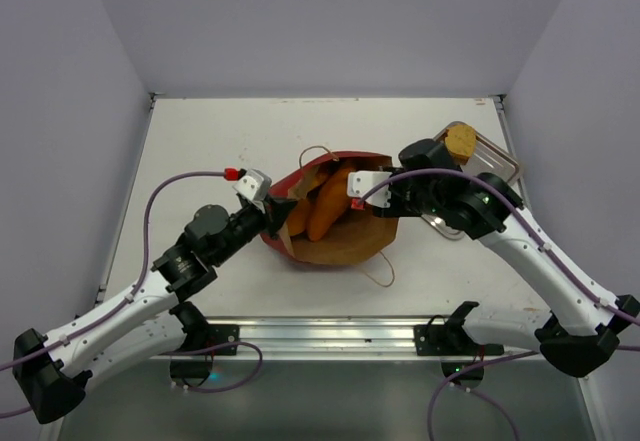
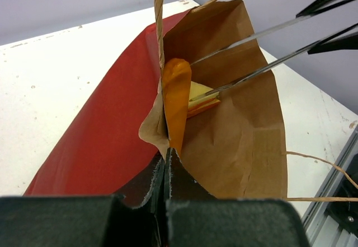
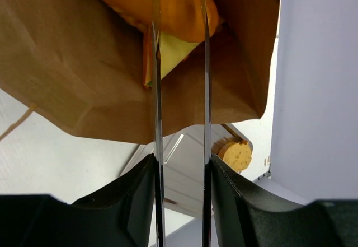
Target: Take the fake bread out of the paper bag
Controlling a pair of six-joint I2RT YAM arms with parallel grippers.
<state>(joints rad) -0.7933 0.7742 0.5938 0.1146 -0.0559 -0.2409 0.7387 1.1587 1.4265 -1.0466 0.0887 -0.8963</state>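
Observation:
The paper bag [image 1: 345, 241], red outside and brown inside, lies open in the middle of the table. Orange bread loaves [image 1: 325, 209] lie inside it. My left gripper [image 1: 275, 211] is shut on the bag's rim, and its view shows the jaws [image 2: 166, 160] pinching the paper under an orange loaf [image 2: 176, 101]. My right gripper [image 1: 352, 187] reaches into the bag's mouth. Its long thin metal blades [image 3: 178, 45] stand apart on either side of a yellow-green piece [image 3: 173, 54] below an orange loaf [image 3: 179, 6]. The left wrist view shows that piece [image 2: 197, 93] too.
A silver metal tray [image 1: 495, 166] stands right of the bag with a round tan bread slice [image 1: 460, 141] on its far end. Both also show in the right wrist view, the tray [image 3: 184, 174] and the slice [image 3: 238, 153]. A tan loop handle [image 1: 385, 271] trails toward the near edge.

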